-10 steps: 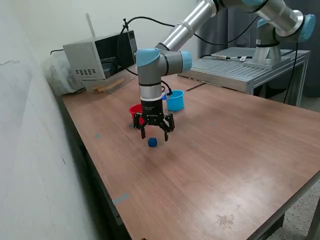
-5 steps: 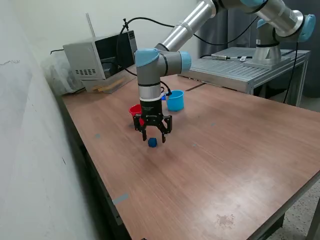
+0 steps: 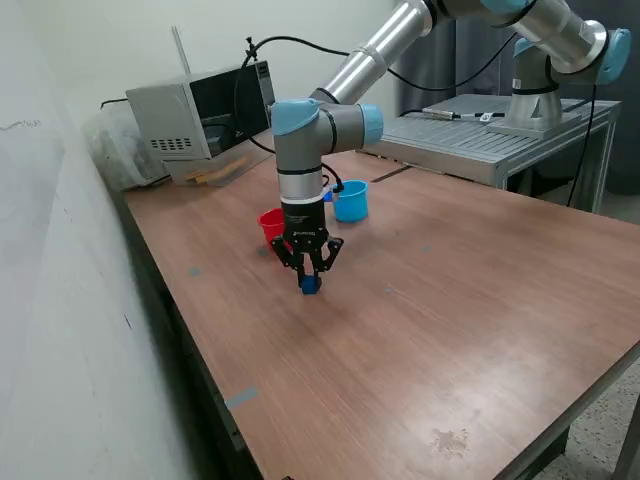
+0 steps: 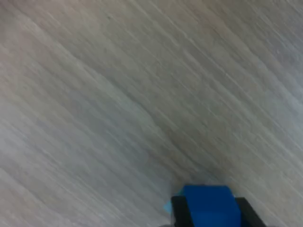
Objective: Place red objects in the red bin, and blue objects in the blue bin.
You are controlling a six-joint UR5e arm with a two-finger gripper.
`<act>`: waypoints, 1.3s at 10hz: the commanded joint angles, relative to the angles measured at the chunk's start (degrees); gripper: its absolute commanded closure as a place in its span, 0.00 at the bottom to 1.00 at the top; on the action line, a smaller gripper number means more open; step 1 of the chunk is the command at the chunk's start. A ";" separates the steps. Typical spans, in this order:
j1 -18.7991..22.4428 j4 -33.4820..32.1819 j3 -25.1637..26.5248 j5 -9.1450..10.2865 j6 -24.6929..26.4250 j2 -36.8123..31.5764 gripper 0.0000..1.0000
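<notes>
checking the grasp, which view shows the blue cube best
The wrist view: the blue cube fills the frame edge close up, sitting between two dark fingers on bare wood. In the exterior view the blue cube is a small patch under the closed-in gripper, mostly visible.

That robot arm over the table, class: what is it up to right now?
The arm's gripper is down at the wooden table, its fingers closed on a small blue cube that sits on the surface. The wrist view shows the cube between the dark finger pads. Just behind stand a red cup and a light blue cup.
</notes>
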 commanded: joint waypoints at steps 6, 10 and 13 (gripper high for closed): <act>-0.17 0.46 10.18 -4.60 3.47 -12.56 1.00; -2.79 0.64 27.85 -8.91 8.85 -26.88 1.00; -6.49 0.55 36.48 -8.91 8.68 -33.76 1.00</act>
